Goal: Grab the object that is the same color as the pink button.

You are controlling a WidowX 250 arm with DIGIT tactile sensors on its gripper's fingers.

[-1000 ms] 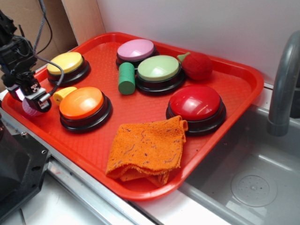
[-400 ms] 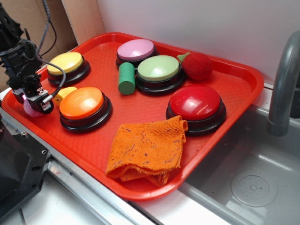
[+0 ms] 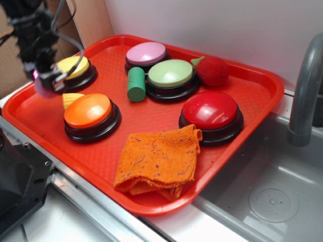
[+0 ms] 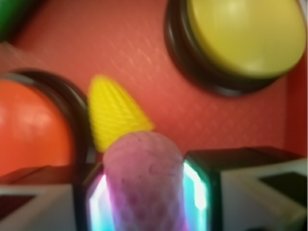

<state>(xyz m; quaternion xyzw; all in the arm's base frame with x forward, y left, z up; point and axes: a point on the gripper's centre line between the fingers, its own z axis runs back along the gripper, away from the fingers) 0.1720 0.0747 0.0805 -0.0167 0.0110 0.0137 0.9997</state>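
pink ball (image 4: 143, 185) sits clamped between the two fingers of the gripper (image 3: 49, 81), raised off the red tray (image 3: 262, 96) at its left end, in front of the yellow button (image 3: 72, 67). in the wrist view it looks a little taller than wide, its longer side running up out of the grip toward the tray below, its rounded top free; blur makes the true shape hard to tell. its skin is pale pink and dimpled, with a fine netted texture. the fingers (image 4: 202, 173) press on both sides of it, dark pads with a bright glow along their inner edges.

just beyond the ball in the wrist view lies a yellow cone-shaped piece (image 4: 115, 115) with a ribbed surface, its narrow end toward the upper left, resting beside the black base of the orange button (image 3: 90, 112). the tray floor is red plastic with a fine diamond pattern.

farther along the tray, the pink button (image 3: 146, 53) has a smooth pale lilac dome on a black base, beside a green button (image 3: 170, 73). a green cylinder (image 3: 136, 84) lies against the green button's left. a red strawberry-like toy (image 3: 212, 70) with a knit look sits near the back rim, and a red button (image 3: 211, 111) stands in front of it. a crumpled orange cloth (image 3: 157, 161) lies at the near edge. a grey faucet (image 3: 305, 96) rises over the sink (image 3: 272, 196) at right.
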